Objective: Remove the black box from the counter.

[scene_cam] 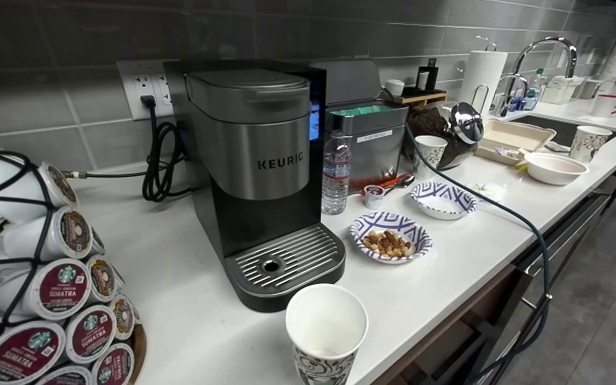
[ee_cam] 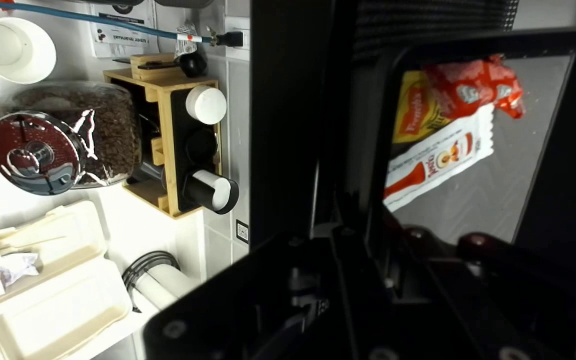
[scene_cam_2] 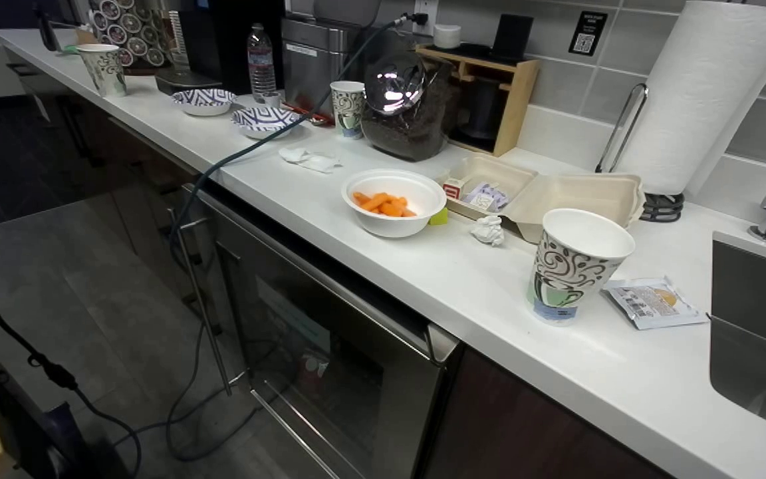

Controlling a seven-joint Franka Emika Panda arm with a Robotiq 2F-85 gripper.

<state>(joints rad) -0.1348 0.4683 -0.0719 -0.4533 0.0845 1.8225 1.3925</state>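
Observation:
The black box (ee_cam: 573, 170) fills the right of the wrist view, close to the camera. Red, yellow and white packets (ee_cam: 443, 145) lie on its grey floor. My gripper (ee_cam: 374, 241) is at the bottom of the wrist view, with its dark fingers on either side of a black wall of the box. It appears shut on that wall; the contact is dark and blurred. The counter (ee_cam: 155, 222) shows below and to the left of the box in the wrist view, and in both exterior views (scene_cam: 447, 291) (scene_cam_2: 449, 286). Neither the box nor the gripper shows in the exterior views.
A bean jar (ee_cam: 93, 145), a wooden stand (ee_cam: 168, 145), an open takeaway container (ee_cam: 53, 320) and a paper towel roll (ee_cam: 168, 285) stand on the counter. A coffee machine (scene_cam: 265, 133) and patterned bowls (scene_cam: 391, 238) stand farther along. A cable (scene_cam_2: 256, 143) crosses the counter edge.

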